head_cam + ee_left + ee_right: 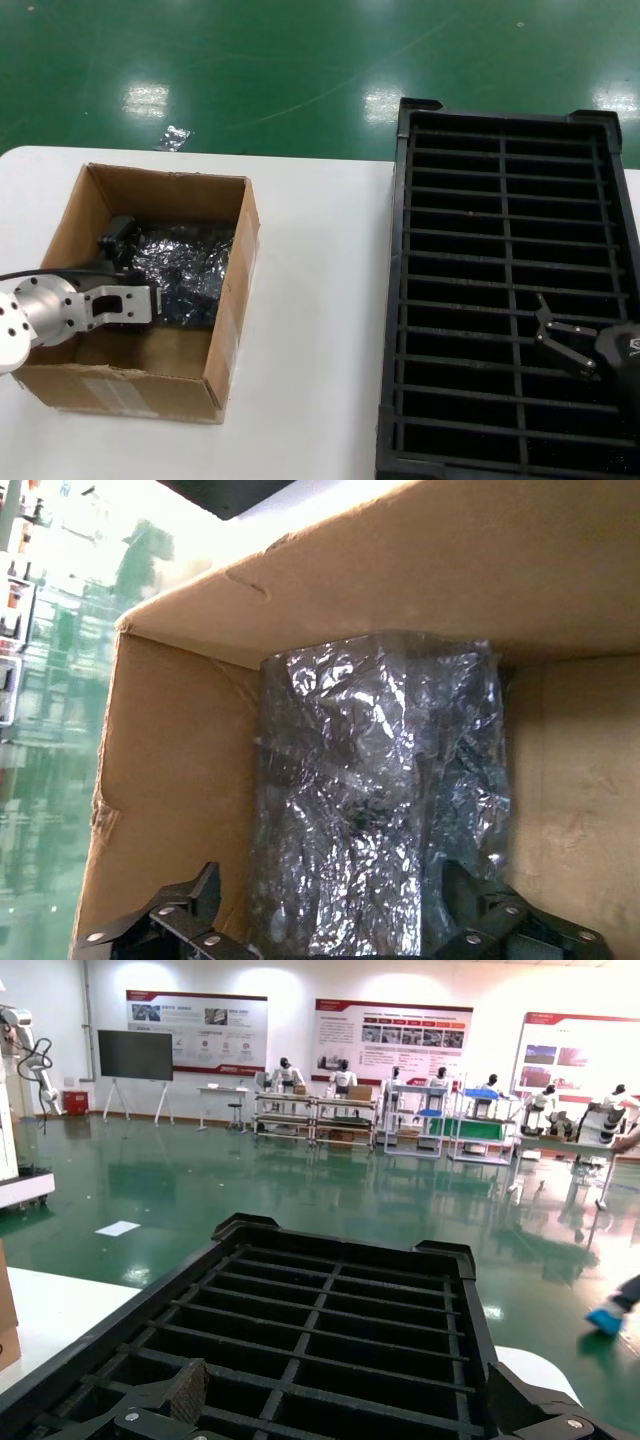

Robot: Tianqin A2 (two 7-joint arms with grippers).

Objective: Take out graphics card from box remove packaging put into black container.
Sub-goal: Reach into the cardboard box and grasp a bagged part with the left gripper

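Nearest you, the left gripper [330, 920] is reaching into the box [70, 215], its fingers spread wide on either side of the packaging [380, 790] without gripping it. The black container [505, 290] is sitting well to the right on the white table [310, 300]. The crinkled bag is hiding the graphics card. Your right gripper [545, 325] is hovering open and empty over the container's slots.

Left arm reaching into the box, right arm over the tray.

The left gripper [118, 262] sits inside the brown corrugated cardboard box [232, 330], fingers spread wide; the right gripper [548, 330], also spread, hangs above the slotted black plastic tray [400, 250].
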